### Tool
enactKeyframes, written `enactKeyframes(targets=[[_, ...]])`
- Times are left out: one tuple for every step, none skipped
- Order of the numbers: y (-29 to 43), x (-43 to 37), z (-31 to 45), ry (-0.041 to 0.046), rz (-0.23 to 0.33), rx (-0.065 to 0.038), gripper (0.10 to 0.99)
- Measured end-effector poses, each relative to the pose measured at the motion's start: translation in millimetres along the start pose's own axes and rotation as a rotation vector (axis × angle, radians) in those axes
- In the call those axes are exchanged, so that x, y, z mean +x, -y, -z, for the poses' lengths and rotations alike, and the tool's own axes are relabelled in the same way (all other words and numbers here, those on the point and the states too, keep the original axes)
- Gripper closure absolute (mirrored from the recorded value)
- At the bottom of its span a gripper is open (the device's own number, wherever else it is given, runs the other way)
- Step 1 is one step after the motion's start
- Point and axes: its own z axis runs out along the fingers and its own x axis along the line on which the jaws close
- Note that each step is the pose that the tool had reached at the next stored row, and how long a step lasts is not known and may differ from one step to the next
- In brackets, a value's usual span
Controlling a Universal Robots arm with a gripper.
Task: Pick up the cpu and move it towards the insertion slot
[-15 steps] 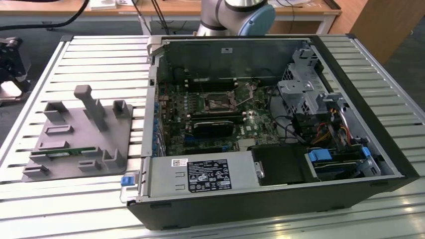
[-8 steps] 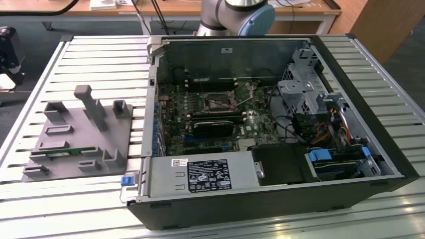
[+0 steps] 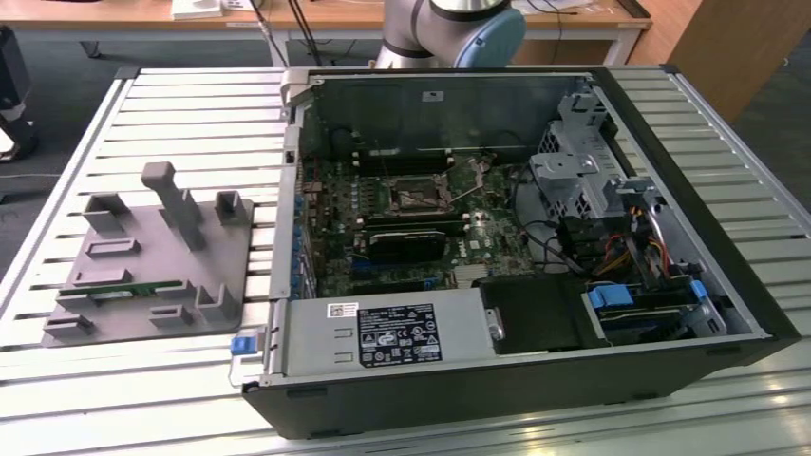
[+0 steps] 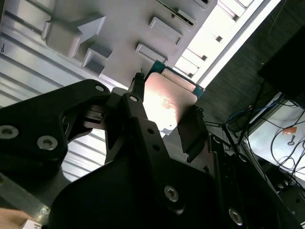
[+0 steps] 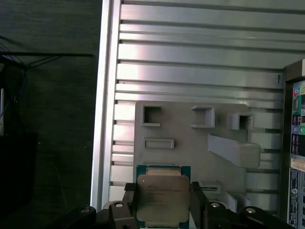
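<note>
Slatted metal table (image 3: 152, 95) carries everything, and the biggest thing on it is an open computer case (image 3: 709, 313) lying on its side, with the grey and blue robot arm (image 3: 450, 24) rising behind its far wall. Inside the case sit the green motherboard (image 3: 332, 271) and, along the near edge, a silver power supply (image 3: 380, 334). On the exterior view's left, just beside the case, lies a grey fixture plate (image 3: 228, 252) with raised blocks and pockets, also seen in both wrist views (image 5: 190, 143) (image 4: 119, 47). The black gripper (image 5: 163, 206) (image 4: 167, 114) hangs over that plate near the table's outer edge, and its two fingers (image 5: 196, 198) (image 4: 190, 133) pinch the cpu on opposite sides. The insertion slot (image 3: 419, 198) is the square silver-framed socket with a dark centre on the motherboard, just beyond a long black card (image 3: 405, 245). The cpu (image 5: 163, 200) (image 4: 169, 102), silver top facing up with a green rim showing, is held over the fixture plate, well apart from the slot; it looks lifted clear of the plate, though the gap is hard to judge. A narrow green memory stick (image 3: 127, 291) lies in a pocket of the plate.
</note>
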Motion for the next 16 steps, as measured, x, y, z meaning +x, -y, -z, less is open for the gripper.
enactKeyframes(targets=[[-0.2, 0.0, 2.4, 0.0000, 0.000, 0.000, 0.553], [-0.3, 0.0, 4.6, 0.0000, 0.000, 0.000, 0.553], [-0.4, 0.0, 6.8, 0.0001, 0.000, 0.000, 0.553], [-0.5, 0.0, 8.9, 0.0001, 0.000, 0.000, 0.553], [-0.6, -0.2, 10.7, 0.0001, 0.000, 0.000, 0.553], [-0.6, -0.8, 11.7, 0.0001, 0.000, 0.000, 0.553], [-0.6, -2.0, 11.7, 0.0003, 0.000, 0.000, 0.553], [-0.5, -3.6, 11.9, 0.0000, 0.000, 0.000, 0.553], [-0.5, -5.8, 11.9, 0.0001, 0.000, 0.000, 0.553], [-0.4, -8.0, 11.9, 0.0000, 0.000, 0.000, 0.553], [-0.3, -10.1, 11.9, 0.0001, 0.000, 0.000, 0.553], [-0.2, -11.8, 11.9, 0.0001, 0.000, 0.000, 0.553], [-0.2, -13.4, 11.9, 0.0001, 0.000, 0.000, 0.553], [-0.1, -15.3, 11.9, 0.0001, 0.000, 0.000, 0.553], [0.0, -17.6, 11.9, 0.0001, 0.000, 0.000, 0.553], [0.1, -19.9, 12.0, 0.0000, 0.000, 0.000, 0.553]])
